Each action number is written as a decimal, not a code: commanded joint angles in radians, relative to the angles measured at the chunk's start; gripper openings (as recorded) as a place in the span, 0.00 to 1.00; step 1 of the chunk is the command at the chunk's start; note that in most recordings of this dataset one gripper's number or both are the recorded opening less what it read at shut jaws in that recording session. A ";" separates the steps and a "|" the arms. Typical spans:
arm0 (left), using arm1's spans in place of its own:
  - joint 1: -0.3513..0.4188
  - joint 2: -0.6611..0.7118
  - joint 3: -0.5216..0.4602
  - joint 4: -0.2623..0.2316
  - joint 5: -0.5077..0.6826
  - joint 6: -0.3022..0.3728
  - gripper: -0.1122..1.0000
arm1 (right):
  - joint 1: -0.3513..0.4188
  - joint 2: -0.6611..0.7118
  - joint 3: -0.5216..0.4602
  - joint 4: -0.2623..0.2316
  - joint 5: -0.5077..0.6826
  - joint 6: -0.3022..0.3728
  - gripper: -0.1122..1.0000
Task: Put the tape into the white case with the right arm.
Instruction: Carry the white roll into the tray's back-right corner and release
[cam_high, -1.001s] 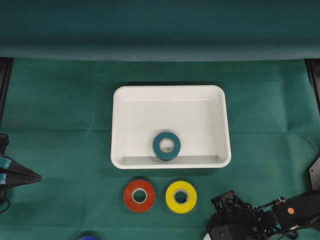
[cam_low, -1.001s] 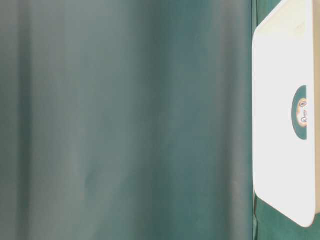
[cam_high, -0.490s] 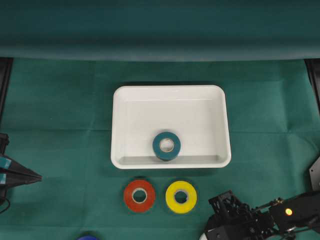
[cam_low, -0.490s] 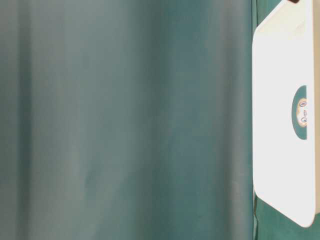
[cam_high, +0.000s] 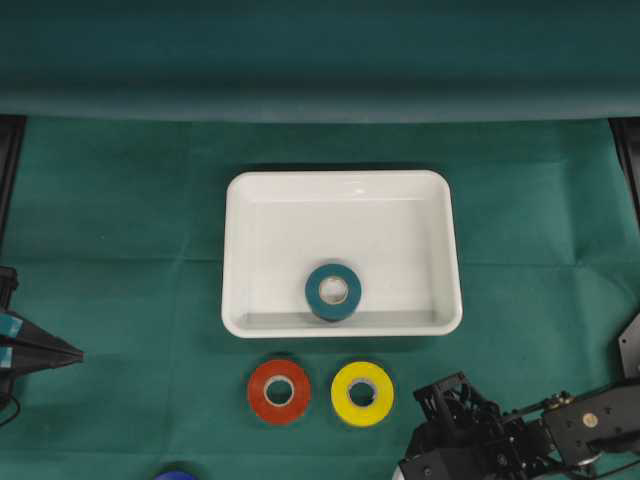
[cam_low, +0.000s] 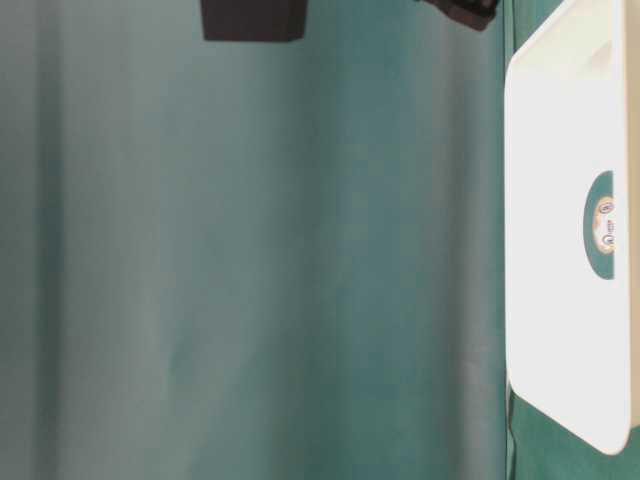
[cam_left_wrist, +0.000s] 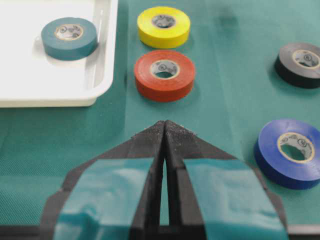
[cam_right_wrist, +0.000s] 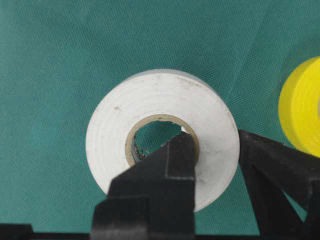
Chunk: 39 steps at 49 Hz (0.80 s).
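A white tape roll (cam_right_wrist: 125, 115) lies over the green cloth in the right wrist view. My right gripper (cam_right_wrist: 214, 145) is shut on its wall, one finger (cam_right_wrist: 175, 160) down in the core hole and the other (cam_right_wrist: 265, 155) outside the rim. From overhead the all-black right arm (cam_high: 470, 445) sits at the bottom right, covering that roll. The white case (cam_high: 340, 178) stands mid-table with a teal roll (cam_high: 333, 291) inside near its front wall. My left gripper (cam_left_wrist: 165, 123) is shut and empty at the left edge (cam_high: 70, 352).
A red roll (cam_high: 279, 391) and a yellow roll (cam_high: 362, 393) lie just in front of the case, the yellow one close to the right arm. A blue roll (cam_left_wrist: 292, 152) and a black roll (cam_left_wrist: 300, 64) lie further out. Dark arm parts (cam_low: 252, 20) show at the table-level view's top.
The right arm has shifted a little left and away from the bottom edge in the overhead view. Dark parts of it have entered the top of the table-level view. The left arm is still.
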 joint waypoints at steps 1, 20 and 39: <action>0.003 0.006 -0.011 0.000 -0.008 0.000 0.10 | -0.005 -0.018 -0.028 0.002 0.000 0.003 0.11; 0.003 0.006 -0.011 0.000 -0.008 0.000 0.10 | -0.143 -0.029 -0.058 -0.003 0.034 0.002 0.11; 0.003 0.008 -0.011 0.000 -0.008 0.000 0.10 | -0.385 -0.075 -0.057 -0.060 0.044 -0.009 0.11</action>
